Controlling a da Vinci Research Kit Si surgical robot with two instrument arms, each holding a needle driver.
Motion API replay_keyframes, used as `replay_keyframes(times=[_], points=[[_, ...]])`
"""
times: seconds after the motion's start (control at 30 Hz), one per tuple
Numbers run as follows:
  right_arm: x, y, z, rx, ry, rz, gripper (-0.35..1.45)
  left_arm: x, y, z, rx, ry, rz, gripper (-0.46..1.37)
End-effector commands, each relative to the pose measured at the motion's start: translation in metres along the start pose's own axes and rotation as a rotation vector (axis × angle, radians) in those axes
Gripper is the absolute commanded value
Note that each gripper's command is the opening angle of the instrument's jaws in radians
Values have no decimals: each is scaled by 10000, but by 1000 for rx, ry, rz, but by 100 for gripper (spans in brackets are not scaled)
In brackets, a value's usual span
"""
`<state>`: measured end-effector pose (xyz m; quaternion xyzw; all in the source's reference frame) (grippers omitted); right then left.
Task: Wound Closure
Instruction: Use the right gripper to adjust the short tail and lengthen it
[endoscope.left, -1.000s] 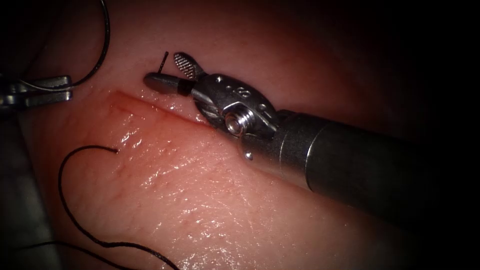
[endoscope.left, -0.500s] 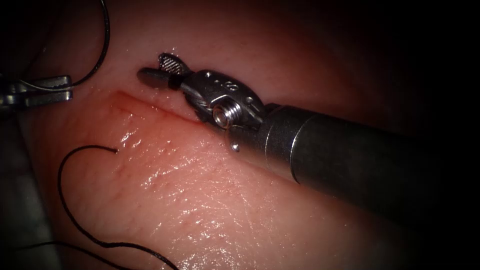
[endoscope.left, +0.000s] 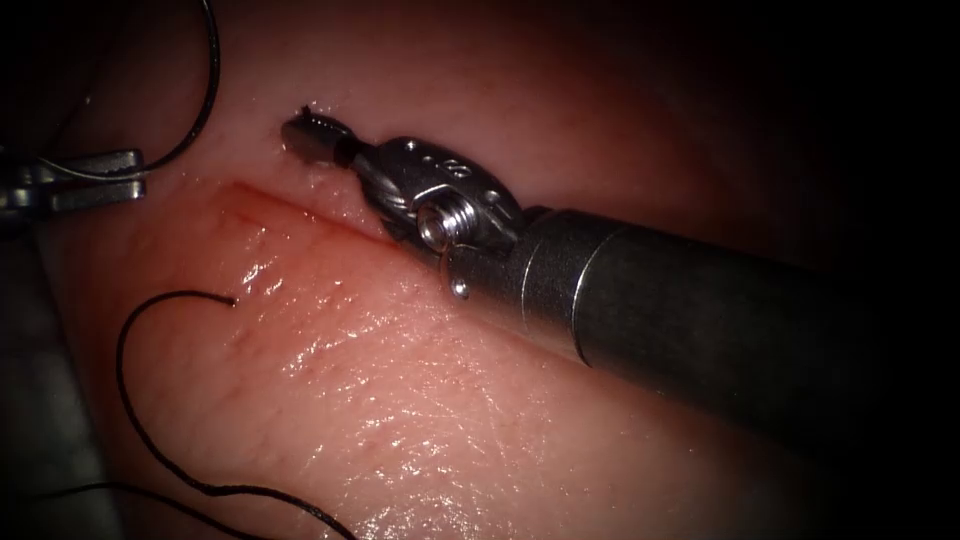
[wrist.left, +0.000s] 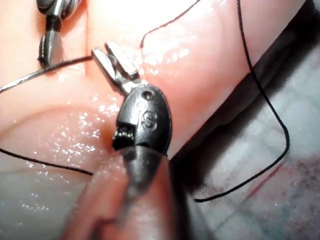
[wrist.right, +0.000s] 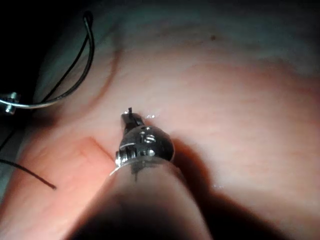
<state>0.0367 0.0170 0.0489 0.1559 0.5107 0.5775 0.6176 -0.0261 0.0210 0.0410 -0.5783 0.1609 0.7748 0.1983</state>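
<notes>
The tissue (endoscope.left: 420, 420) has a cut (endoscope.left: 300, 208) running slantwise. My right tool (endoscope.left: 300, 135) comes in from the right, and its jaws are shut on a short dark thread end that sticks out of the tissue just right of the cut's upper end. The right wrist view shows that grip (wrist.right: 128, 117) from close by. At the left edge my left tool (endoscope.left: 140, 175) is shut on the curved needle (endoscope.left: 207, 100), which arcs upward free of the tissue. Black thread (endoscope.left: 120, 370) loops on the left side of the cut, and its end meets the tissue there.
The left wrist view shows the left tool (wrist.left: 102, 50) holding the needle (wrist.left: 25, 80) beside the right tool's tip (wrist.left: 45, 57). A long run of thread (wrist.left: 280, 120) trails off the tissue onto the cloth (wrist.left: 280, 200) beside it.
My right jaws stood open around the thread end a second ago. They have shut on it and shifted slightly left and up. The left tool and needle have not moved.
</notes>
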Motion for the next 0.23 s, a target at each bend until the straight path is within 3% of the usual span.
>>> replay_keyframes(times=[0.03, 0.23], points=[[0, 0, 0, -3, 3, -1, -35, 0, 1, 0, -2, 0, 0, -35], [0, -1, -1, -1, 5, -1, -35, -1, 1, 0, -2, 0, 1, -35]])
